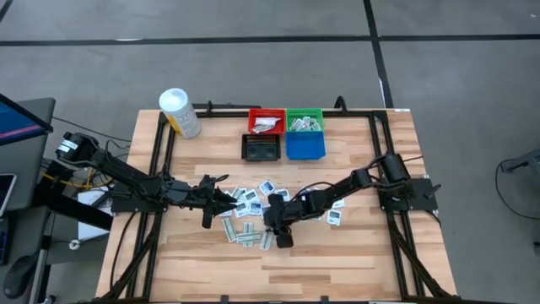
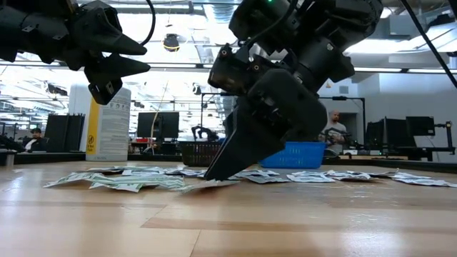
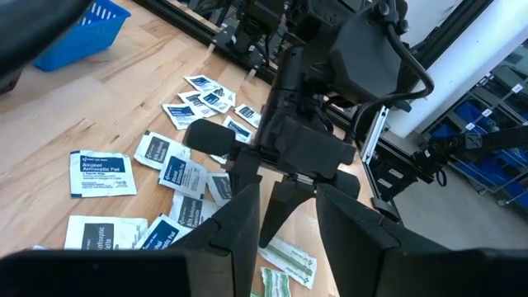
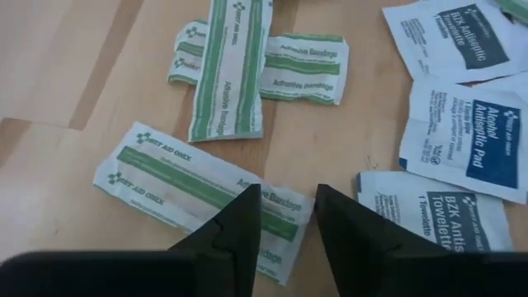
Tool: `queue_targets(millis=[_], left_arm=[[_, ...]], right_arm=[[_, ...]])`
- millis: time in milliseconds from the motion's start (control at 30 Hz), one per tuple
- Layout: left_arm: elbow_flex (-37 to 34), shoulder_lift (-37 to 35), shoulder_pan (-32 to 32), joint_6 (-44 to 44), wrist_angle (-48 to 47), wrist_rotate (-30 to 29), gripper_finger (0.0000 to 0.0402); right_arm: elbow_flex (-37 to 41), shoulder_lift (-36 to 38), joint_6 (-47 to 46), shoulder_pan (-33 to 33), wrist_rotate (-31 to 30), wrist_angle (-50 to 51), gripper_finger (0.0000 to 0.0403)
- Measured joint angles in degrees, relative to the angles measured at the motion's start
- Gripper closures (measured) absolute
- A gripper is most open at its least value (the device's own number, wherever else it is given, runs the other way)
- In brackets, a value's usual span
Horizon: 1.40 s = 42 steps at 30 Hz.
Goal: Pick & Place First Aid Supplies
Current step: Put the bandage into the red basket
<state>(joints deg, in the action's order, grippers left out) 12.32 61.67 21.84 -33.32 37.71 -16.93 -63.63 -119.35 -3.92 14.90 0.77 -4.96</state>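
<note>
Several first aid supplies lie loose at the table's middle: square white packets (image 1: pixel 246 201) with blue print and pale green-striped bandage strips (image 4: pixel 227 70). My right gripper (image 1: pixel 278 239) slants down among them with its tips at the tabletop (image 2: pixel 211 175). Its fingers stand narrowly open on either side of one end of a bandage strip (image 4: pixel 190 177) that lies flat on the wood. My left gripper (image 1: pixel 208 211) hovers open above the table, left of the pile, with nothing between its fingers (image 3: pixel 239 223). My right gripper comes slanting down from the table's right, and its fingertips (image 4: pixel 247 206) stand astride the strip's end (image 4: pixel 285 206). The strip lies flat on the table. Whether the fingertips touch it, I cannot tell.
Red (image 1: pixel 266 121), green (image 1: pixel 305 121), black (image 1: pixel 261 148) and blue (image 1: pixel 305 146) bins stand at the far middle, the red and green ones holding packets. A white tub (image 1: pixel 180 112) is at the far left. Black frame rails (image 1: pixel 380 160) run along the sides. Bare wood lies toward the near edge.
</note>
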Motion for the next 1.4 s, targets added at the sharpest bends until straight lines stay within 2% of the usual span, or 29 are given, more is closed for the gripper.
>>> queue_targets(millis=[167,400,633,1167,1400], left_arm=[[0.0,0.0,0.0,0.0,0.0,0.0,0.0279],[0.0,0.0,0.0,0.0,-0.3,0.0,0.0279],[0.0,0.0,0.0,0.0,-0.3,0.0,0.0279],[0.0,0.0,0.0,-3.2,-0.2,0.0,0.0279],[0.0,0.0,0.0,-4.7,-0.3,0.0,0.0279]], right_arm=[[0.1,0.0,-0.2,0.1,-2.3,0.2,0.032],[0.1,0.0,-1.1,0.1,-2.5,0.4,0.0395],[-2.6,-0.1,-2.7,0.0,-2.2,2.2,0.0399],[-17.8,0.3,8.2,-2.2,-3.7,18.1,0.0402],[-25.5,0.4,14.0,-2.2,-9.4,22.8,0.0402]])
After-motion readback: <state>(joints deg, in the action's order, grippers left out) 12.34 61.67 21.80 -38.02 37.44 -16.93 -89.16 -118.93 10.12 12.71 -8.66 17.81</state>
